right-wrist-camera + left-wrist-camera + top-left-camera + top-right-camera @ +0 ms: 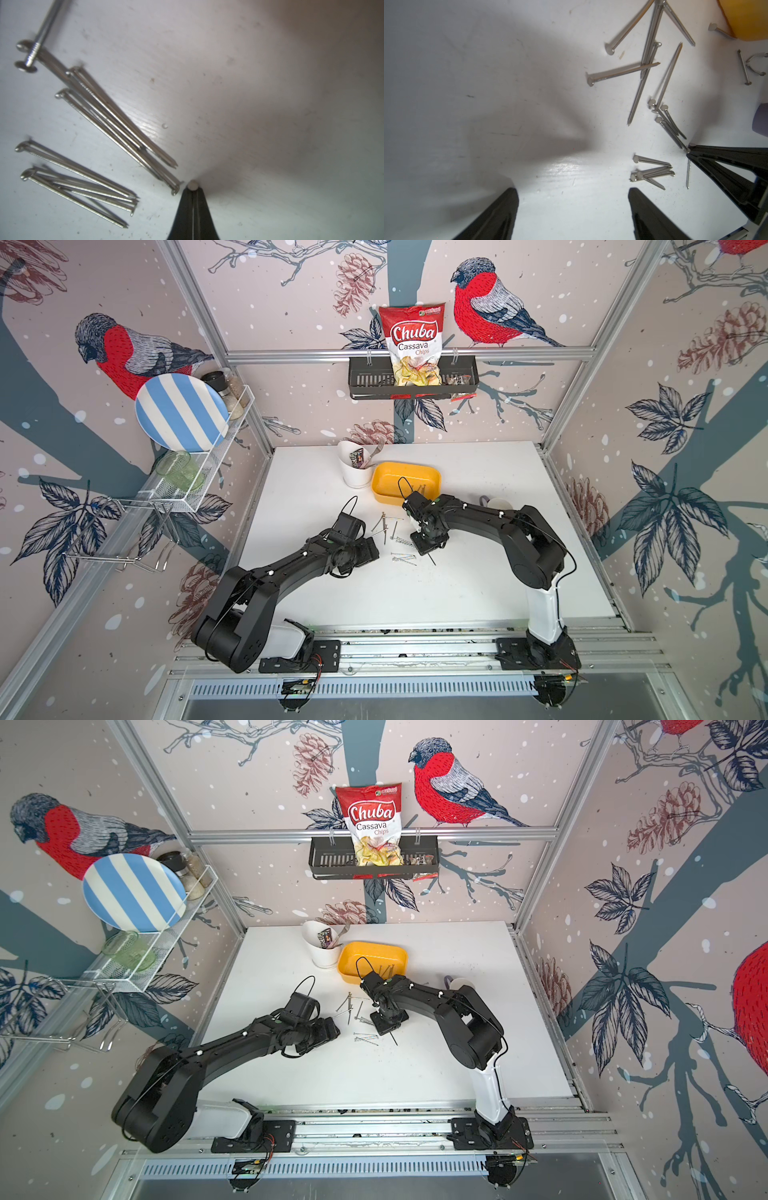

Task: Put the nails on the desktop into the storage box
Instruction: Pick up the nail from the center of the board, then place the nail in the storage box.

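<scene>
The right claw [193, 187] is clamped on one thin silver metal nail [688, 174], the left claw [573, 193] is spread apart, and other nails [403, 559] lie scattered at the white table's [478, 580] centre, with the shallow yellow plastic tub [384, 494] toward its far edge.

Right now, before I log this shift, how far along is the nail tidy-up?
Done: a few nails already lie in the storage box. In hand: the right hand is shut on one nail, not yet carried to the box; the left hand is open and empty. Left: a dozen or more loose nails lie scattered on the desktop.
</scene>
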You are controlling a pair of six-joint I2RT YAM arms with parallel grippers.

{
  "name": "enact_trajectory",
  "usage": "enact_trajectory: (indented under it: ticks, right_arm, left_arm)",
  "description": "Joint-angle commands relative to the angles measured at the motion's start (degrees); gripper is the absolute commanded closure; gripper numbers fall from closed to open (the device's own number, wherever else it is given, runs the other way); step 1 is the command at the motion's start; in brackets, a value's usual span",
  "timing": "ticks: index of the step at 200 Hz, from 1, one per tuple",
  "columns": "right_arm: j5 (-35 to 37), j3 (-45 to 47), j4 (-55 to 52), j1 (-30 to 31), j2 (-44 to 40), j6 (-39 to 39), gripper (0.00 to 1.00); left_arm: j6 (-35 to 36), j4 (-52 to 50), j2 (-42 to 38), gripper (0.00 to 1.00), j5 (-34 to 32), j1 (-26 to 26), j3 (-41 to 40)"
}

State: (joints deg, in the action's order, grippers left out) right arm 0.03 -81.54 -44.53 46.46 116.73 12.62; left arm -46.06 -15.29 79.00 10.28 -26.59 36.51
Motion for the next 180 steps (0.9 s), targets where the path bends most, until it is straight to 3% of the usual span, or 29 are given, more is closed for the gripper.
enact_trajectory:
  ticks: [1, 52, 109, 180]
  right_arm:
    - [2.1, -0.7, -2.6, -0.1, 1.2, -1.0, 0.98]
    - [1.9, -4.8, -4.5, -1.5, -2.1, -0.3, 1.00]
    - [-4.7, -14.6, -5.4, -6.8, -5.5, 2.3, 1.00]
    - [-12.6, -30.2, 3.5, -18.1, 2.1, 12.4, 1.00]
  left_arm:
    - [1.4, -0.4, 0.4, 0.14, -0.8, 0.1, 0.5]
    - [1.4, 0.1, 0.5, 0.14, -0.6, 0.2, 0.4]
    - [1.0, -0.6, -1.8, 0.14, -1.2, 0.1, -0.3]
    - [2.2, -3.5, -3.7, 0.14, -1.9, 1.3, 0.2]
